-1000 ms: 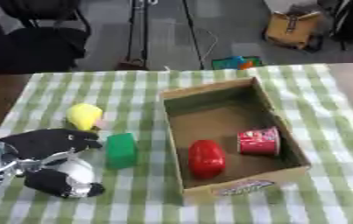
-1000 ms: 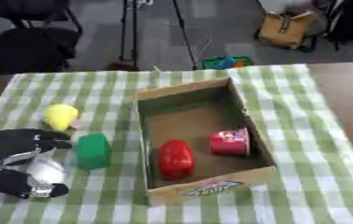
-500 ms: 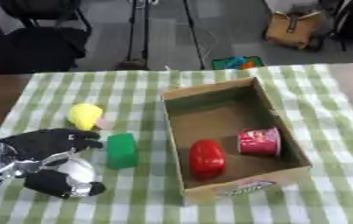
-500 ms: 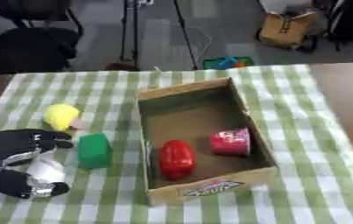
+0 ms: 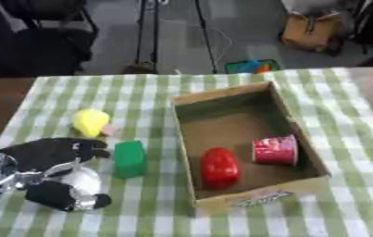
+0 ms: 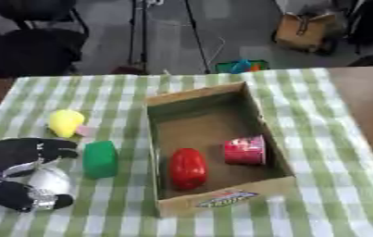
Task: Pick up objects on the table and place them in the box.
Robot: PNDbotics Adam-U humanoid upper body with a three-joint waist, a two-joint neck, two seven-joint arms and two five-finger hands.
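Left hand (image 5: pixel 47 155): lower left of the frame, black with silver parts, lying low over the checked cloth; fingers reach toward the right and the thumb sits lower, toward the bottom edge, the two spread wide apart with a white rounded thing in the gap between them.
White thing (image 5: pixel 80 178): a pale rounded shape between the left hand's fingers and thumb; what it is cannot be made out, nor whether the hand touches it.
Green block (image 5: pixel 129 159): left of centre, on the cloth, just right of the left hand's fingertips and very near them; contact cannot be told. It lies between the hand and the box's left wall.
Yellow object (image 5: pixel 90 121): left side, above the hand and the green block, on the cloth, apart from the fingers; a small pink bit shows at its lower right edge.
Box (image 5: pixel 185 139): open cardboard box, centre to right of the frame, on the cloth, with a label on its near wall.
Red object (image 5: pixel 219 167): inside the box, near its lower left corner, well right of the hand.
Pink-red cup (image 5: pixel 275 150): inside the box, lying on its side by the right wall, just right of the red object.
Tablecloth (image 5: pixel 351 203): green and white check, covering the table.
Right hand: not visible in either view.
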